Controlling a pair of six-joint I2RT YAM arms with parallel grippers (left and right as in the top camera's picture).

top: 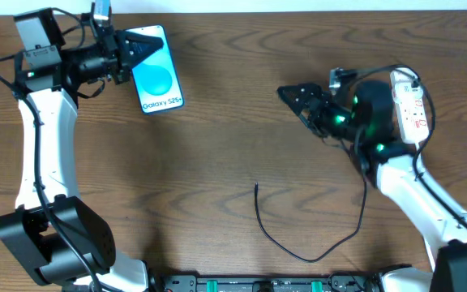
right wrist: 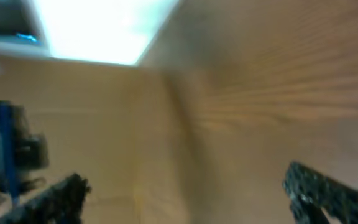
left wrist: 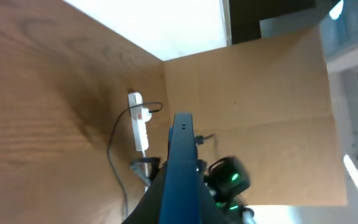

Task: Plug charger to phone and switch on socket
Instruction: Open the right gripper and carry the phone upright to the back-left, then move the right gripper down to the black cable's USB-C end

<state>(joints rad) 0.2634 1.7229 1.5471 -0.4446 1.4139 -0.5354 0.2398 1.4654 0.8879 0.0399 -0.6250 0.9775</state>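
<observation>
Tabletop (top: 217, 138) of brown wood grain, spread beneath everything else. Left arm (top: 43, 154), white and black: stood at the near left corner and stretched to the far left of the table. Right arm (top: 412, 186), same build: stretched from the near right corner, bent toward the middle, glowed green at two spots near the wrist. Phone (top: 160, 81): showed at the far left, screen up and bright blue, with a round shape and dark "Galaxy S25+" lettering; appeared edge-on as a blue strip in the left wrist view; could not tell whether lifted or resting on the wood. Socket (top: 413, 109): lay at the far right, narrow and white with red marks, just beside the right arm's wrist and partly covered by it. Left gripper (top: 139, 49): clamped on the far left part of the phone. Right gripper (top: 292, 96): pointed left toward the middle of the table, well apart from the phone, held nothing; showed its fingers (right wrist: 58, 198) spread wide in the blurred right wrist view. Charger (top: 310, 259): curved as a thin black line over the near middle of the table, then ran up toward the socket, partly hidden by the right arm. Small plug (top: 256, 187) at the free end: rested on bare wood, touched neither gripper, well apart from the phone.
</observation>
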